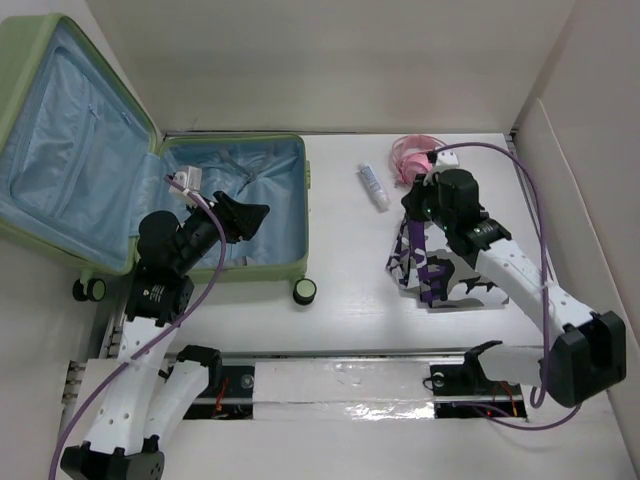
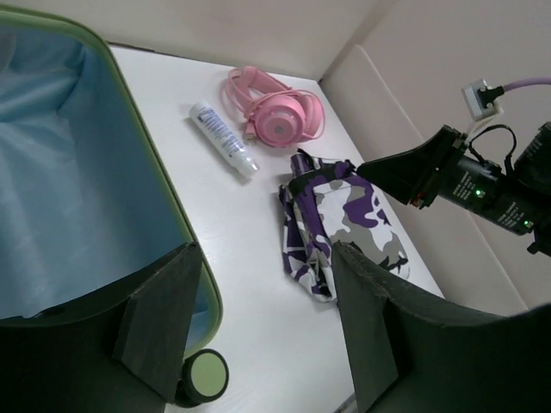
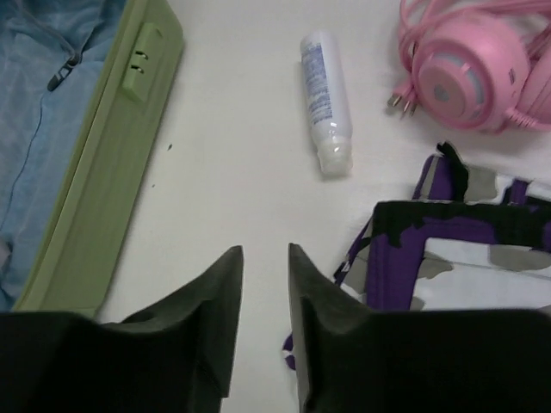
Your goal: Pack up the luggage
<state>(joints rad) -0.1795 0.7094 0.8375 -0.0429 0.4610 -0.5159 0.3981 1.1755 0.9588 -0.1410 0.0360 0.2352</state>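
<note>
**Green suitcase open at left, loose items at right**

Lying open on the left of the white table (image 1: 340, 250): the luggage (image 1: 304, 200), a pale green hard shell with its lid leaned back against the side wall. Lined in both halves with wrinkled light blue fabric, zipped. Fitted with a small black-and-cream wheel (image 1: 304, 291) at the near corner.

Poised over the base half: left gripper (image 2: 264, 249), jaws spread wide, gripping nothing.

Scattered to the right: a smooth white cylindrical bottle (image 3: 325, 99), glossy pink headphones (image 3: 469, 69) and a soft camouflage bag (image 2: 344, 215) in purple, white, grey and black.

Hanging at that bag's edge: right gripper (image 3: 264, 258), jaws parted by only a narrow slit, nothing pinched between.
</note>
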